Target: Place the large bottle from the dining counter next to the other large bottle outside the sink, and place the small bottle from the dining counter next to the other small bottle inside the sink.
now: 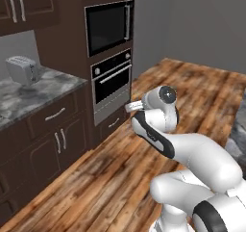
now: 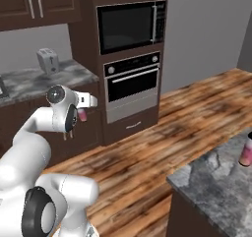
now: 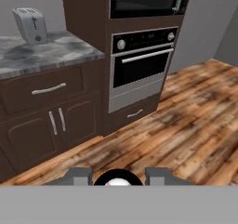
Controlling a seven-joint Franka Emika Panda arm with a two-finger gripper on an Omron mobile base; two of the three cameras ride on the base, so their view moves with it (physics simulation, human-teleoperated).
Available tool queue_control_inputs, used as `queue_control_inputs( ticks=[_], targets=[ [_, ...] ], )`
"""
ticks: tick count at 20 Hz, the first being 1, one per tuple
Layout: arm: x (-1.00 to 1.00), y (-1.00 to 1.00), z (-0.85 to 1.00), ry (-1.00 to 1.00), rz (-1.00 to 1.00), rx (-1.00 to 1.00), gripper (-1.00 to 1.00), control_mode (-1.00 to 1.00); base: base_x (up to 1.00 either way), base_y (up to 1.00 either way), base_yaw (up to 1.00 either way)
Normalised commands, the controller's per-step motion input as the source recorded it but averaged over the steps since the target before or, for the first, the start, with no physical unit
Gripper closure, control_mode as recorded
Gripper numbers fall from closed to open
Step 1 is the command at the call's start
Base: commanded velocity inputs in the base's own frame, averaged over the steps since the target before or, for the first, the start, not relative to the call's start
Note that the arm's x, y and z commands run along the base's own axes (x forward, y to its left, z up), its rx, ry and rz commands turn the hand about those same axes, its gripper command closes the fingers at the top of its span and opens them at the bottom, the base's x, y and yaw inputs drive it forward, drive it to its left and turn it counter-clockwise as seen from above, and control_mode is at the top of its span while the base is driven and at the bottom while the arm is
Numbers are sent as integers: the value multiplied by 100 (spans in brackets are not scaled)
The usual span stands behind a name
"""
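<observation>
Left base view: I'm seeing the arm folded over the wood floor, facing the oven [image 1: 111,84]. Right base view: fingers [image 2: 81,115] gripping a pink bottle [image 2: 82,115]; another bottle [image 2: 246,154] standing on the bench [image 2: 216,187]. Hand view: bottle top between fingers.

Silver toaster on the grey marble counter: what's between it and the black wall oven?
Nothing stands there. In the hand view, bare grey marble countertop runs from the silver toaster to the dark brown cabinet housing the black oven.

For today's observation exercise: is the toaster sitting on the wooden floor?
No, the toaster stands on the grey marble counter left of the oven.
</observation>
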Motion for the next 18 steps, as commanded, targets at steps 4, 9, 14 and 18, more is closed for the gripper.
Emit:
queue_control_inputs(
  ticks=[4,9,14,18],
  targets=[
    [0,0,0,0,0,0,100,100,38,36,-31],
    [0,0,0,0,0,0,100,100,38,30,-31],
    [0,0,0,0,0,0,100,100,48,16,-30],
    [0,0,0,0,0,0,100,100,54,10,-30]
  ],
)
